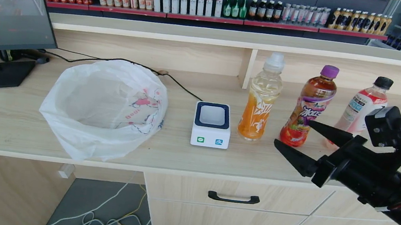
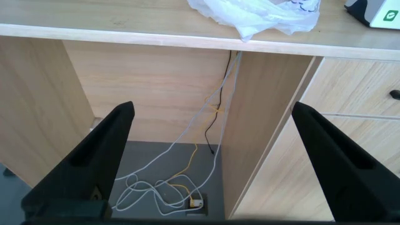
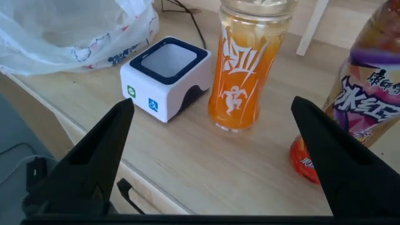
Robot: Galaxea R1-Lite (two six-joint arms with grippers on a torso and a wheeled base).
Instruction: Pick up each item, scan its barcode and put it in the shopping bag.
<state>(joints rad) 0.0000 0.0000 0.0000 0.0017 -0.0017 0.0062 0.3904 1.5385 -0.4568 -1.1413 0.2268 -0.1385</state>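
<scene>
Three bottles stand on the wooden counter (image 1: 179,159): an orange-label bottle (image 1: 260,99) with a white cap, a purple-capped bottle (image 1: 309,107), and a pink bottle (image 1: 361,107) with a black cap. A white scanner (image 1: 211,125) sits left of them, and an open white shopping bag (image 1: 105,106) lies further left. My right gripper (image 1: 305,146) hovers open at the counter's front edge, just in front of the purple-capped bottle. In the right wrist view the orange-label bottle (image 3: 248,69), scanner (image 3: 165,77) and purple-capped bottle (image 3: 365,103) lie ahead. My left gripper (image 2: 212,162) is open just above counter height.
A monitor (image 1: 6,8) stands at the far left, with a black cable (image 1: 122,61) running behind the bag. Drawers with black handles (image 1: 233,198) sit under the counter. Loose cables (image 2: 181,187) lie on the floor in the open bay. Shelves of bottles (image 1: 213,5) line the back.
</scene>
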